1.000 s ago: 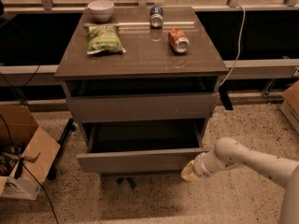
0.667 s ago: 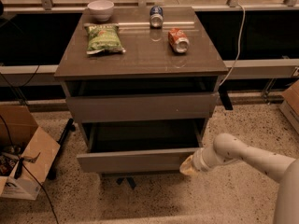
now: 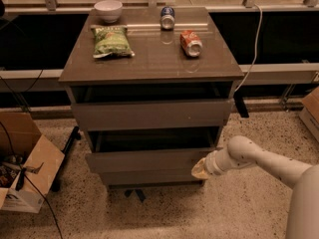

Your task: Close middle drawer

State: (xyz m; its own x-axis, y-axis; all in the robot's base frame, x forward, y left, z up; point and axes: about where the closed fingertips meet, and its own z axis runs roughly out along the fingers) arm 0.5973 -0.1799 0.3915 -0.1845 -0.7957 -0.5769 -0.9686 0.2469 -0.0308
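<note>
The middle drawer is the wide shallow grey-brown one with a plain flat front strip, below the taller grey panel. It stands a little way out of the cabinet, and a dark strip of its inside shows above the front. My gripper is at the right end of the drawer's front strip and seems to touch it. The pale arm reaches in from the lower right.
On the cabinet top are a white bowl, a green chip bag, a blue can and a red can. An open cardboard box with cables stands at left. Another box is at right.
The middle drawer has slid further into the cabinet, with less of its inside showing. My gripper has moved with it, towards the cabinet and slightly left.
</note>
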